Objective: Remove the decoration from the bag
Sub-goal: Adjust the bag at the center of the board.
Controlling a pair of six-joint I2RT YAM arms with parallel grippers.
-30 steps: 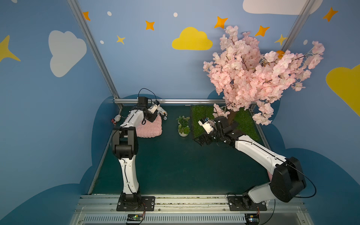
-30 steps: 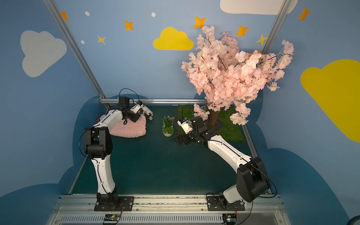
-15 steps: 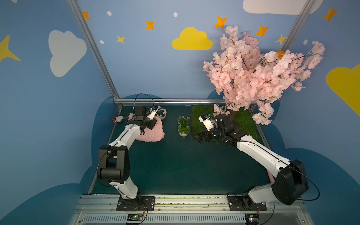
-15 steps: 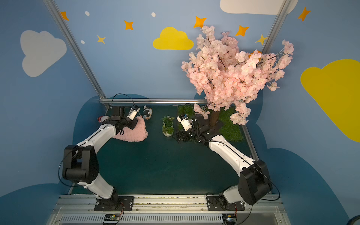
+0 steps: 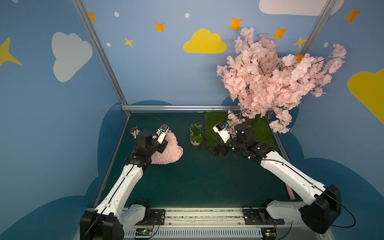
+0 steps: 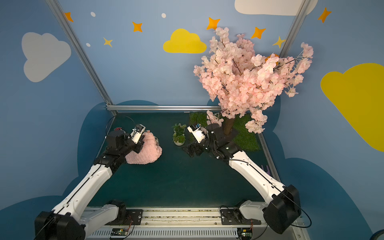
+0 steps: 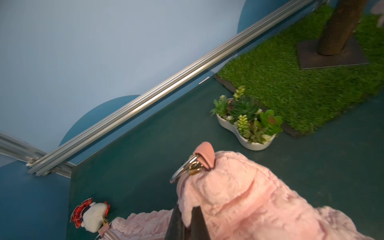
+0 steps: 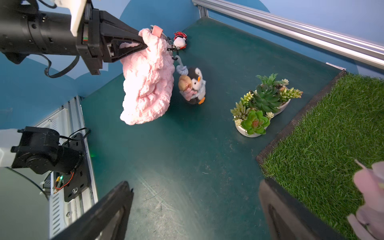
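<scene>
The pink quilted bag (image 8: 145, 83) hangs bunched above the green table, and my left gripper (image 8: 143, 44) is shut on its plush top edge. Both top views show the bag (image 5: 169, 152) (image 6: 145, 153) under the left wrist. A metal ring (image 7: 182, 170) and a pink tab (image 7: 204, 153) sit at its raised corner. A penguin plush decoration (image 8: 194, 85) dangles from the bag on a blue cord. A small white plush with a red plaid bow (image 7: 90, 214) lies by another corner. My right gripper (image 8: 194, 185) is open and empty, high beside the grass mat (image 5: 216, 150).
A white pot of succulents (image 5: 195, 136) stands between the arms. The grass mat (image 5: 261, 128) carries the pink blossom tree (image 5: 270, 79) at the back right. Aluminium rails (image 5: 178, 107) edge the table. A pink object (image 5: 289, 193) lies at the right front edge.
The left arm has risen and pulled back toward the front. It has raised the bag off the table into a hanging bunch. The right arm has risen a little.
</scene>
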